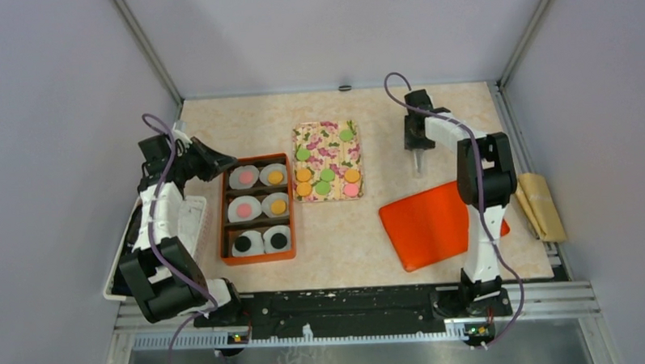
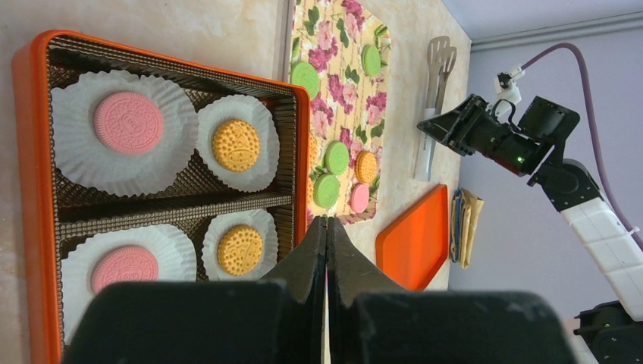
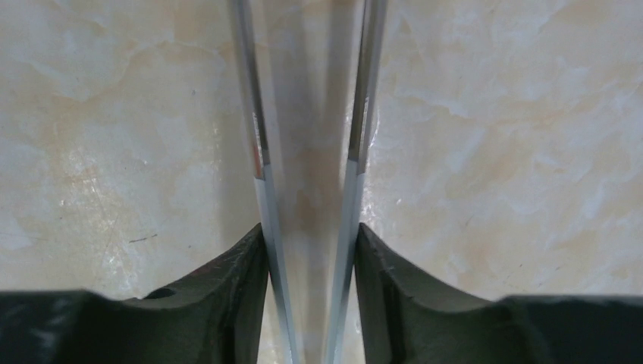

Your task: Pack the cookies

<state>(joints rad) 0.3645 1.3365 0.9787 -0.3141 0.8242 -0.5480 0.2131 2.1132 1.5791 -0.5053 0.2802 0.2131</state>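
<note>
- There are fourteen cookies (image 1: pixel 275 177) in all: six sit in the orange box (image 1: pixel 222 218) and eight lie on the floral mat (image 1: pixel 334 153).
- The box has three compartments, one behind another. Each holds two white paper liners (image 2: pixel 76 106) with one cookie on each.
- The boxed cookies are two pink, two orange and two black.
- The cookies on the mat are four green, three orange and one pink, all lying flat.
- The mat lies on the bench (image 1: pixel 345 238) just right of the box.
- One flat orange lid (image 1: pixel 426 227) rests on the bench right of the mat, near the right arm's base.
- The left fingers (image 2: pixel 307 258) are clenched together with nothing between them. They hover by the box's far left corner.
- The right fingers (image 3: pixel 235 280) grasp one pair of metal tongs (image 3: pixel 258 152), with one finger pressed on the outside of each arm. The two arms of the tongs stand apart. The tongs are right of the mat and beyond the lid.
- One folded tan cloth (image 1: pixel 540 203) lies at the bench's right edge.
</note>
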